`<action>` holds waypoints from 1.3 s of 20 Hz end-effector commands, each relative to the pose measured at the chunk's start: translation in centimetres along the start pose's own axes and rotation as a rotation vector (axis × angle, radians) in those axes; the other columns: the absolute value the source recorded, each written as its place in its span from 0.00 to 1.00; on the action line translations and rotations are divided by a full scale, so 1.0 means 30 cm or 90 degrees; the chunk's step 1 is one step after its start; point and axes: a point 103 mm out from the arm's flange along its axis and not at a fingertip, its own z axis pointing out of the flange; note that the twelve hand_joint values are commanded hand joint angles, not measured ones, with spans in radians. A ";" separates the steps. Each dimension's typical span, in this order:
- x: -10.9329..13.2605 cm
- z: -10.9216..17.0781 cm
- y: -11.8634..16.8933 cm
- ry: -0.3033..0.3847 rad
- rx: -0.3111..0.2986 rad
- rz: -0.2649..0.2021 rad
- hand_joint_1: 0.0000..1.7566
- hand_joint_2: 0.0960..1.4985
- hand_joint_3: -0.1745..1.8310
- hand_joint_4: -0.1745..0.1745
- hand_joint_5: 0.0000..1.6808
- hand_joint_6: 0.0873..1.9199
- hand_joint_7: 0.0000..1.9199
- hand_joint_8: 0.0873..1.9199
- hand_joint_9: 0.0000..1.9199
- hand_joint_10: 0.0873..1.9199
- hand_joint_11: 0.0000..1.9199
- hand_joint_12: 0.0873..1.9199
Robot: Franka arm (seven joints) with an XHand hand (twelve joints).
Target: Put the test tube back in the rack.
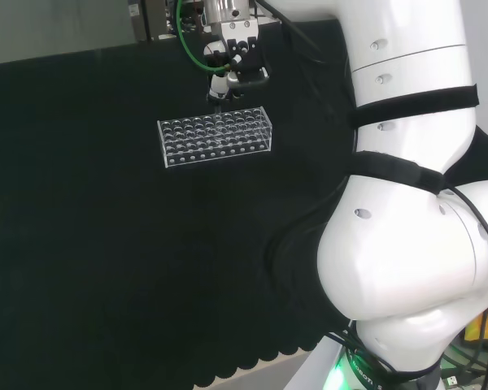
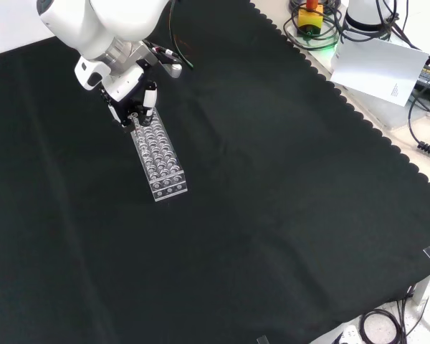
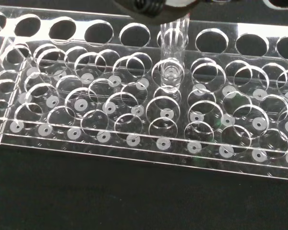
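Observation:
A clear plastic rack (image 1: 215, 136) with several rows of round holes lies on the black cloth, seen too in the front view (image 2: 160, 161) and close up in the wrist view (image 3: 134, 143). The black and white hand (image 1: 232, 69) hangs over the rack's far edge in the head view, at the rack's upper end in the front view (image 2: 132, 97). Its dark fingertips (image 3: 153, 7) pinch the top of a clear test tube (image 3: 172, 52). The tube stands nearly upright, its rounded lower end at a hole in the rack's rows near the hand. How deep it sits I cannot tell.
The arm's white links (image 1: 407, 203) stand at the right of the head view. Beyond the cloth's scalloped edge (image 2: 330, 68) in the front view lie a white sheet (image 2: 376, 68), a yellow object (image 2: 312, 14) and cables. Black cloth spreads around the rack.

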 end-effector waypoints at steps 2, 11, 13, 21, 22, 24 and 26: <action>-0.017 -0.011 0.008 0.047 0.037 -0.002 0.70 0.66 0.00 0.00 0.92 0.00 0.88 0.25 0.83 0.26 0.60 0.50; -0.029 -0.026 -0.010 0.075 0.042 -0.015 0.64 0.62 0.00 0.00 0.80 0.00 0.63 0.37 0.68 0.35 0.42 0.65; -0.033 -0.033 -0.017 0.078 0.038 -0.015 0.64 0.61 0.00 0.02 0.78 0.00 0.61 0.38 0.67 0.35 0.40 0.66; -0.039 -0.047 -0.042 0.090 0.030 -0.023 0.64 0.61 0.00 0.15 0.76 0.00 0.57 0.39 0.65 0.36 0.38 0.67; -0.037 -0.046 -0.042 0.093 0.033 -0.024 0.64 0.60 0.00 0.22 0.74 0.00 0.55 0.39 0.64 0.36 0.38 0.67; -0.029 -0.045 -0.043 0.097 0.050 -0.028 0.64 0.60 0.00 0.37 0.66 0.00 0.48 0.41 0.59 0.37 0.35 0.69; -0.023 -0.044 -0.045 0.103 0.062 -0.035 0.62 0.59 0.00 0.54 0.50 0.00 0.33 0.41 0.48 0.38 0.27 0.72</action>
